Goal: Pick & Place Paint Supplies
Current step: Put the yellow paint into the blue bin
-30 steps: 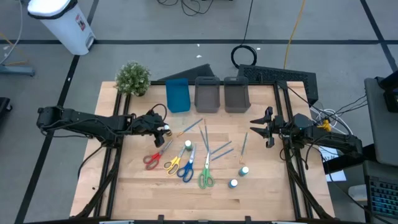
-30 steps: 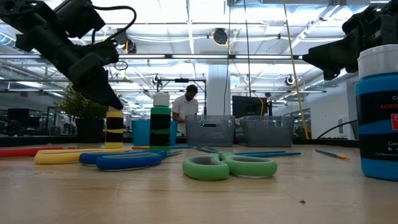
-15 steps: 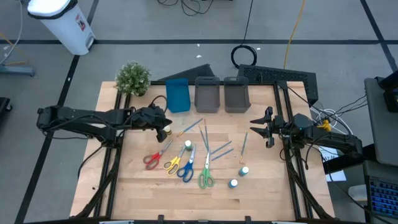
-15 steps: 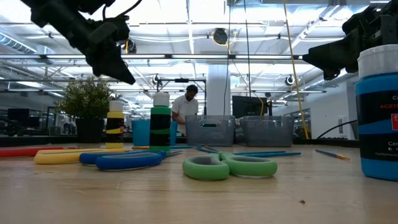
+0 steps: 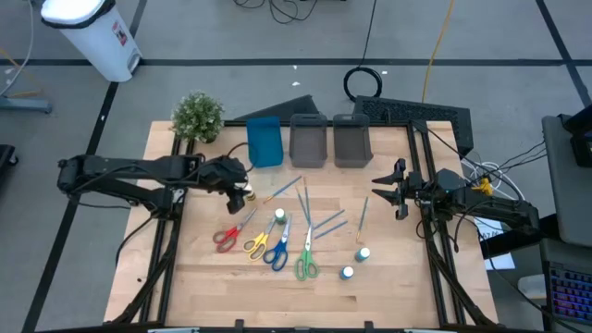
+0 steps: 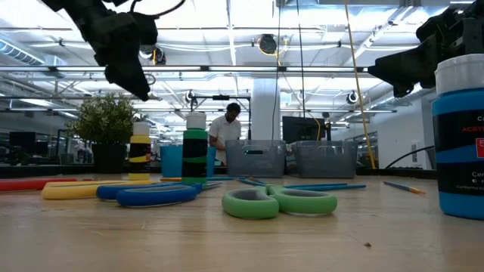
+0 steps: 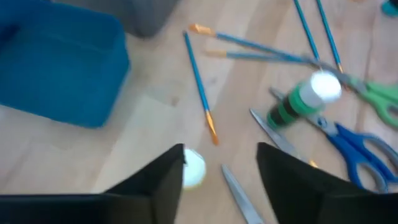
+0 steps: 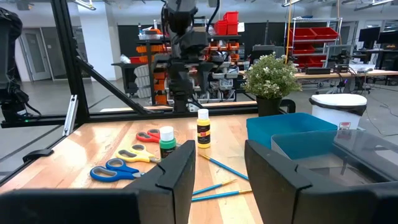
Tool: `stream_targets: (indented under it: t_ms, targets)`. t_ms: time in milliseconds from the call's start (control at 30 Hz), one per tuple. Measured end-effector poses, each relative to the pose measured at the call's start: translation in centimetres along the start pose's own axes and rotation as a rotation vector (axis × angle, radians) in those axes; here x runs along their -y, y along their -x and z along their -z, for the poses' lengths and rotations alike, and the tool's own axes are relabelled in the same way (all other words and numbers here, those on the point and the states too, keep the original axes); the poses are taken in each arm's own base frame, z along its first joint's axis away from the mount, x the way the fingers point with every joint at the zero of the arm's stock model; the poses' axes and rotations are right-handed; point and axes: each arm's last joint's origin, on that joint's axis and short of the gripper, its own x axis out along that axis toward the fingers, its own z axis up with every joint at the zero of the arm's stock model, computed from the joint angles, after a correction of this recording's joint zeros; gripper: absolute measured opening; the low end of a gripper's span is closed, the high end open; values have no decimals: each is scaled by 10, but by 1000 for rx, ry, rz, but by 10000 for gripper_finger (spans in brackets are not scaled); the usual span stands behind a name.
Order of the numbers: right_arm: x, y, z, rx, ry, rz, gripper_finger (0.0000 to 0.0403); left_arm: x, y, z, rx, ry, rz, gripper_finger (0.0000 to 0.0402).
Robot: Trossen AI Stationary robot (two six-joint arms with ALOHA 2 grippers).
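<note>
Yellow-labelled bottle [image 5: 247, 195] stands free below the left end effector [image 5: 240, 182], seemingly open, empty.

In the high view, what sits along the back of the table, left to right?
Potted plant → blue bin → grey bin → second grey bin.

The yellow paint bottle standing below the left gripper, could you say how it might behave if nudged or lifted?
The yellow paint bottle stands upright, tall and narrow, so a sideways nudge would probably tip it. Being round, it would likely roll afterwards. Its smooth sides may slip between the left gripper's open fingers.
</note>
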Motion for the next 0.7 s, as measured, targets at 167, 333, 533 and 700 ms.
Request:
stream_targets:
  t_ms: [167, 333, 533, 700]
  targets:
    - [0, 0, 0, -2, 0, 0, 130, 0, -17, 3, -91, -46, -33, 282]
    - [0, 0, 0, -2, 0, 0, 130, 0, -30, 4, -139, -85, -81, 297]
    - [0, 0, 0, -2, 0, 0, 130, 0, -42, 6, -186, -96, -95, 279]
    - [0, 0, 0, -2, 0, 0, 130, -4, -46, 5, -191, -98, -107, 253]
